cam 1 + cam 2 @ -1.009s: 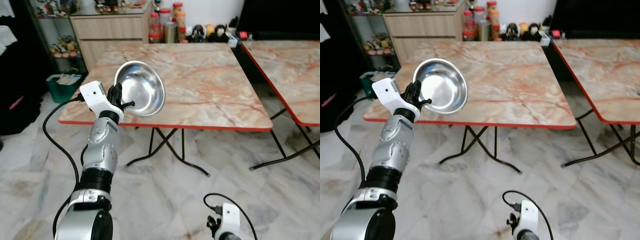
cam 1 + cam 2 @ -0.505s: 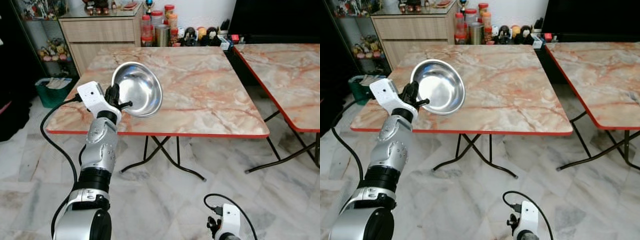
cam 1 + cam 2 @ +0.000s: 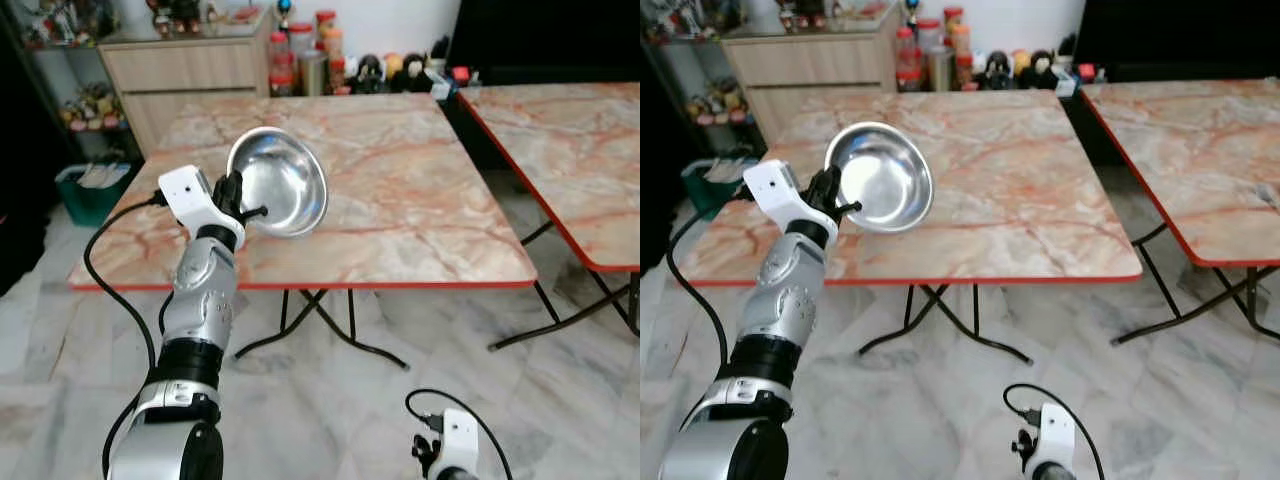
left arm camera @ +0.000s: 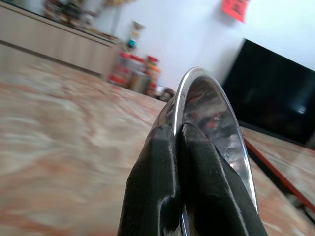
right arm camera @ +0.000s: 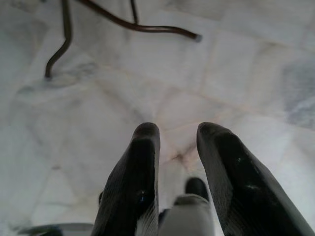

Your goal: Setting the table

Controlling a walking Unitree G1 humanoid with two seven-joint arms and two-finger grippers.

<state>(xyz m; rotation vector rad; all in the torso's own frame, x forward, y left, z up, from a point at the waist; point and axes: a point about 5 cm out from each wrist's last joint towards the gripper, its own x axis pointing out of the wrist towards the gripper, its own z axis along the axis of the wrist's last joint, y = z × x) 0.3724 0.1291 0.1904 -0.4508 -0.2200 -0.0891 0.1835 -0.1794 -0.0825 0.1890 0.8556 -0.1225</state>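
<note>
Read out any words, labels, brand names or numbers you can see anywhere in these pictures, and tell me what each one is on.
None can be read.
Red paper sign on the white wall: marks too blurred.
Red-lidded jars by the wooden cabinet: labels too small.
Small items along the wall: too small.
Shiny round steel bowl in the left tool: no lettering visible.
Marble-patterned folding table: none.
</note>
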